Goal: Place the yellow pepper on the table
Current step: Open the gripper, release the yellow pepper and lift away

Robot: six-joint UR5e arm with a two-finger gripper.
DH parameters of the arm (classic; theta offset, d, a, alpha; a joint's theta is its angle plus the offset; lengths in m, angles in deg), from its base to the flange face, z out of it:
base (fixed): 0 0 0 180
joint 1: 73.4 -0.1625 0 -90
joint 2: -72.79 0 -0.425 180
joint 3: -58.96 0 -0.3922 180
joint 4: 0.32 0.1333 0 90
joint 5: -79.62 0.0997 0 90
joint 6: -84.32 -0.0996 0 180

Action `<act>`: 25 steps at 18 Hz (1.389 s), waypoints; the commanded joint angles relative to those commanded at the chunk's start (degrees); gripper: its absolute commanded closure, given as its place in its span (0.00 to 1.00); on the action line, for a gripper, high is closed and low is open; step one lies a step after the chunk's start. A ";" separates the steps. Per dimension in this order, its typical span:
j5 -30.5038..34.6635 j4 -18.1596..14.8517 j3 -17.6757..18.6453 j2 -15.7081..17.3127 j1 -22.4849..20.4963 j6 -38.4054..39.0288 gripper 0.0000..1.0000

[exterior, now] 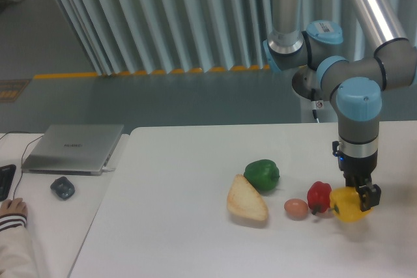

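Note:
The yellow pepper (347,205) is glossy and bright yellow, at the right side of the white table (182,239). My gripper (360,195) comes down from above and is shut on the yellow pepper, its dark fingers at the pepper's upper right. There is a faint shadow under the pepper; I cannot tell whether it touches the tabletop. In the picture it appears right next to the red pepper (318,196) on its left.
A brown egg (296,208), a piece of bread (246,200) and a green pepper (262,174) lie left of the red pepper. On the adjoining desk are a grey laptop (73,148), a dark mouse (62,187) and a person's hand (13,209).

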 joint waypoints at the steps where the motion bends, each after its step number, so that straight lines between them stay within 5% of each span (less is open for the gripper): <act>1: 0.00 0.00 0.00 0.00 -0.27 -0.27 0.27; 3: 0.00 0.00 0.00 0.00 -0.36 -0.36 0.27; 6: 0.00 -0.18 0.00 0.09 -0.27 -0.27 0.01; 16: 1.49 -2.45 -4.57 1.32 -1.67 -5.46 0.00; 25: 1.06 -17.03 -6.42 8.08 -1.24 -9.33 0.00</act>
